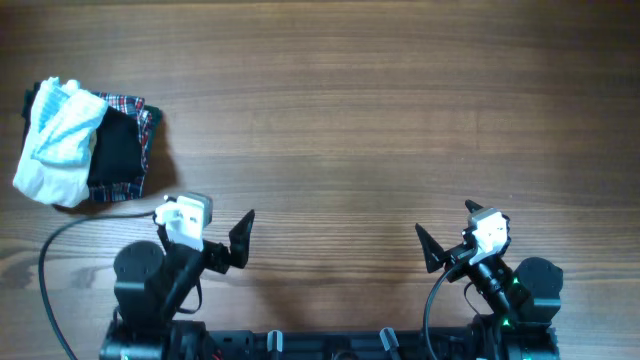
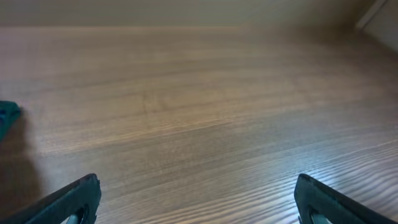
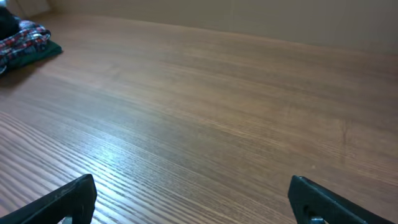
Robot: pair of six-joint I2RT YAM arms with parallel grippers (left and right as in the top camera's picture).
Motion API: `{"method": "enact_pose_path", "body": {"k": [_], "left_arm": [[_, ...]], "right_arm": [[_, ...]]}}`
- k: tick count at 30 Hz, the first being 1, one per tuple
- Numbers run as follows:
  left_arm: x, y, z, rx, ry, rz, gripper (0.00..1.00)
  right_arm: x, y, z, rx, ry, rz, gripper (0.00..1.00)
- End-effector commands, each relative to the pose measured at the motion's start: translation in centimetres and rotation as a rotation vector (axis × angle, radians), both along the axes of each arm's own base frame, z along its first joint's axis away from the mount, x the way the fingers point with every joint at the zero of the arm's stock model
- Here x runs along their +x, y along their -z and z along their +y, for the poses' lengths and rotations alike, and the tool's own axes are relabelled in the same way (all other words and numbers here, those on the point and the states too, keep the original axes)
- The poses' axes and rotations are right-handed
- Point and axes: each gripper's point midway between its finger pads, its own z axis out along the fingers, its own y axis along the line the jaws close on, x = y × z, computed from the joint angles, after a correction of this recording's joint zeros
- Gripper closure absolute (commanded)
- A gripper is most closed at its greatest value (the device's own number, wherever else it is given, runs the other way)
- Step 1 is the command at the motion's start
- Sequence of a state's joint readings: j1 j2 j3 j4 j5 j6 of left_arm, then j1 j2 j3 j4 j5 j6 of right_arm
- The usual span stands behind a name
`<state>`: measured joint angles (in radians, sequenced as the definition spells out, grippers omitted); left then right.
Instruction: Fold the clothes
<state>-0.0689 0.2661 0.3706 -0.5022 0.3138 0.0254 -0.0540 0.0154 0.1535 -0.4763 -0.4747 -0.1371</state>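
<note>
A wooden table [image 1: 350,120], seen from above. A pile of clothes [image 1: 85,145] lies at the left edge, toward the far corner: a white piece [image 1: 55,140] partly over a black one [image 1: 118,150] and a plaid one [image 1: 143,112]. Both arms sit at the near edge, the left one close to the pile. The left gripper [image 2: 198,186] has its fingers spread wide, holding nothing. The right gripper [image 3: 193,183] is the same, over bare wood.
</note>
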Motion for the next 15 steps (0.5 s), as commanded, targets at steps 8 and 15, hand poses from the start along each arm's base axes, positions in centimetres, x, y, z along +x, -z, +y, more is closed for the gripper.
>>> {"method": "enact_pose_path", "body": {"k": [8,15], "left_arm": [[0.1,0.4,0.4,0.004,-0.015,-0.229,0.0],[1.0,2.1,0.0,0.009,-0.008,-0.255,0.0]], "right_arm": [[-0.1,-0.3,0.3,-0.01,-0.024,-0.021,0.01],[-0.1,-0.3,0.3,-0.01,-0.024,-0.021,0.0]]}}
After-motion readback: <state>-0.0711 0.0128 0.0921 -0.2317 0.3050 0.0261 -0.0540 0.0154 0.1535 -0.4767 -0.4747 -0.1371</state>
